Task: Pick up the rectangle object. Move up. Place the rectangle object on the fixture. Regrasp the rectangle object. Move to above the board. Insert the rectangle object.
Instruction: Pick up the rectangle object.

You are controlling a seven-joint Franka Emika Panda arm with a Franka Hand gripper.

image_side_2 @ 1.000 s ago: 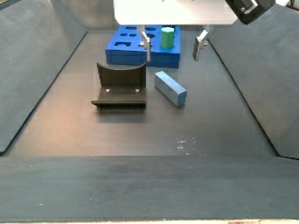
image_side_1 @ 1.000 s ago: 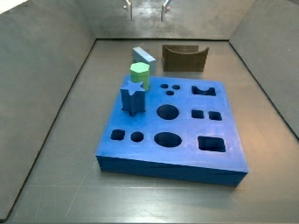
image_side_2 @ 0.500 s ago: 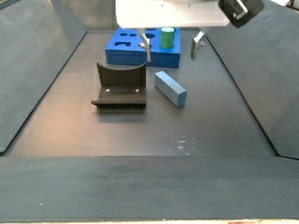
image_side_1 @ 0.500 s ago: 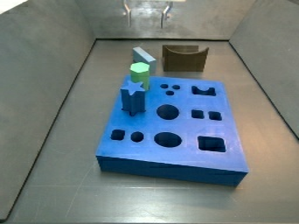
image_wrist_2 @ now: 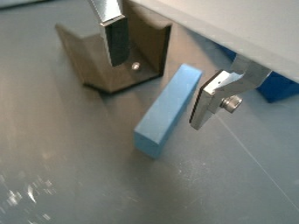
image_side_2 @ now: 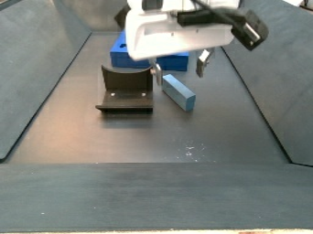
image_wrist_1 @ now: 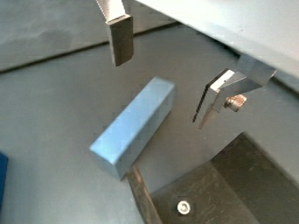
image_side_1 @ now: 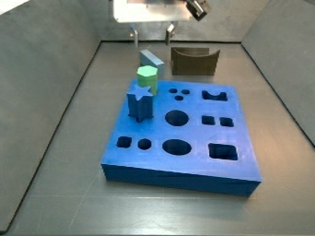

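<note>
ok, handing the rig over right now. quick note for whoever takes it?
Gripper: open, empty, above the grey-blue block, one finger on each side, not touching.
Block lies flat on the floor beside the fixture, not yet picked up.
Board sits further along the floor; a green peg and a dark blue star peg already stand in it.
Done: nothing yet.
Left: grasp, lift, place on fixture, regrasp, move over board, insert.

In a side view the end effector (image_side_2: 180, 64) and its housing cover most of the board (image_side_2: 123, 50) behind it, and the green peg cannot be seen there. In one wrist view the fixture (image_wrist_1: 228, 188) beside the end effector is cut by the picture's edge, and in both the fingers' (image_wrist_2: 114, 39) upper ends run out of frame.
</note>
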